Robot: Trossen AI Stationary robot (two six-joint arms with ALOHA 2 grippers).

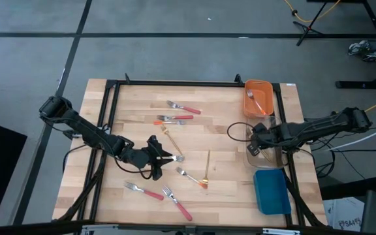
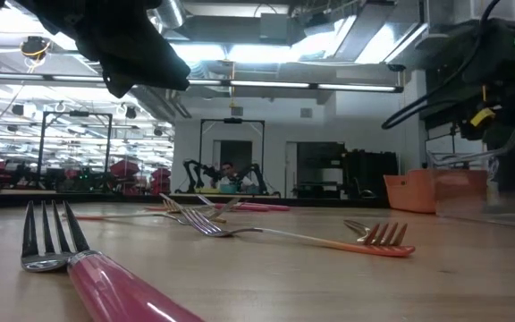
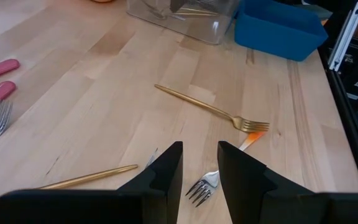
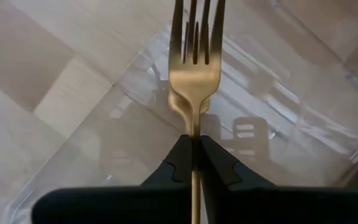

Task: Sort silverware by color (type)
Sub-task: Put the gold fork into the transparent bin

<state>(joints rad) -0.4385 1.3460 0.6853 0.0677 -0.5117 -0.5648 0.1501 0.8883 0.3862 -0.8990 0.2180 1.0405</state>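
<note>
Meanwhile, the right gripper [image 4: 196,163] pinches a gold fork [image 4: 196,59] over the clear bin [image 1: 267,147], which sits between the orange bin [image 1: 258,98] and the blue bin [image 1: 271,191] along the worktop [image 1: 227,189] edge. Well away from the clear bin, the left gripper [image 3: 199,171], spread, hovers above a silver fork [image 3: 202,186]; pink-handled forks [image 1: 177,203] and a second gold fork [image 3: 213,109] lie scattered nearby.

three bins [image 1: 258,98] and about nine forks [image 1: 183,108].
</note>
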